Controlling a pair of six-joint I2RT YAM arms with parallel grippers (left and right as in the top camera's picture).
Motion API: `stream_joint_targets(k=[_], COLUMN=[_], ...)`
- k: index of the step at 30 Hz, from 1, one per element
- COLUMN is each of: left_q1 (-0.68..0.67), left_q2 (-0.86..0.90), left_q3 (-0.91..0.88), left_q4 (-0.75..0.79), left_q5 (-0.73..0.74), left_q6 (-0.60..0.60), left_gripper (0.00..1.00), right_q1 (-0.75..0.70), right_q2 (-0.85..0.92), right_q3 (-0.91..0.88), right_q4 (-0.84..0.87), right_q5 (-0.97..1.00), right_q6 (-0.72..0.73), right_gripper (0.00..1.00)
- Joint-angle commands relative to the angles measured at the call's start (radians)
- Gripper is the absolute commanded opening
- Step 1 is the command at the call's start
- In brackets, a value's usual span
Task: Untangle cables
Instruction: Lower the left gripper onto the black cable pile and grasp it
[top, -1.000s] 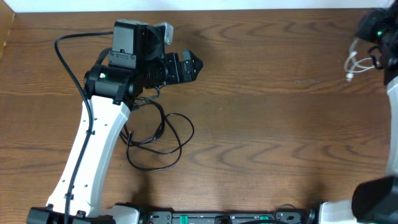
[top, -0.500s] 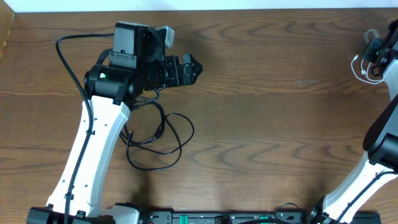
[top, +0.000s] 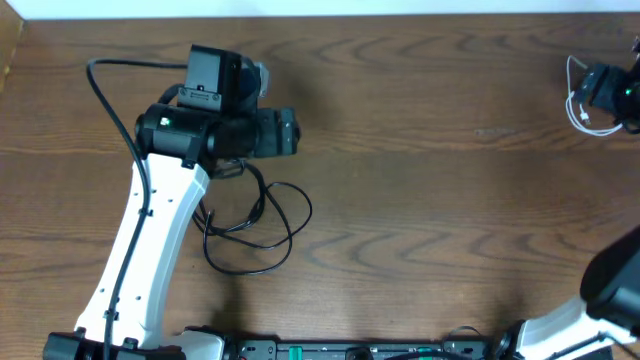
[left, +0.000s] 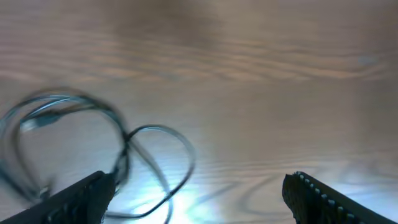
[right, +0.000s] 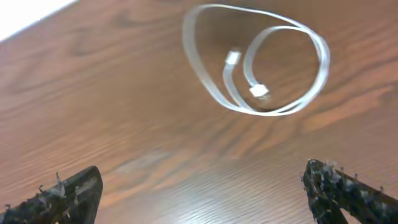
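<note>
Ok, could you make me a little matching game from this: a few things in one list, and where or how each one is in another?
Things:
1. black cable
2. white cable
3. left gripper
4. table

Descriptions:
A. brown wood grain
B. small coil at the far right
C. open, holding nothing
D. loose loops beside the left arm

Pairs: 1-D, 2-B, 3-C, 4-A

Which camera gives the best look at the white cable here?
Right wrist: the whole coil of the white cable shows, both plug ends included. Overhead catches much of it near its right edge. Left wrist shows none of it.
</note>
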Motion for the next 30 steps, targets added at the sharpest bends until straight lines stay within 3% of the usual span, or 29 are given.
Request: stream_joint_targets(k=[1,4,9,14,18,21,24,30], left_q1=[0.000,0.000,0.000,-0.005,-0.030,-0.057,-0.095,-0.135], left_q2=[0.013,0.035,0.076,0.132,0.184,0.217,0.248,0.251], left_q3=[0.008,-0.018,-0.119,-0.220,-0.299,-0.357,-0.401,-0.463], left_q4=[-0.069,-0.137,-0.166,-0.094,-0.024,0.040,0.059,0.201], left_q5=[-0.177,-0.194,-0.191,0.008,0.005,-0.004,-0.181,-0.270], left_q6=[0.032,0.032,0.031,0.013,-0.199,-0.269,-0.407,-0.489], left_gripper=[0.91,0.87,0.75,0.56,0.56,0.56,0.54,0.52], right_q1=[0.039,0.064,0.115,0.154,0.178,0.192,0.210,0.249], right_q2=[-0.019,-0.017,-0.016,-0.016,-0.016,-0.016,-0.016,-0.016], right_q3=[0.009,0.003,-0.005,-0.006,-0.006,-0.006,-0.006,-0.006], right_q4=[-0.051,-0.077,-0.111,-0.121,-0.129,-0.132,-0.132,-0.133], right_q5=[-0.224,-0.338,-0.337,-0.311,-0.311,-0.311,-0.315,-0.314], right_q6=[-0.003,-0.061,-0.082,-0.099,-0.098,-0.098,-0.098,-0.098], right_gripper=[0.99,0.99,0.96,0.95,0.86,0.85,0.80,0.78])
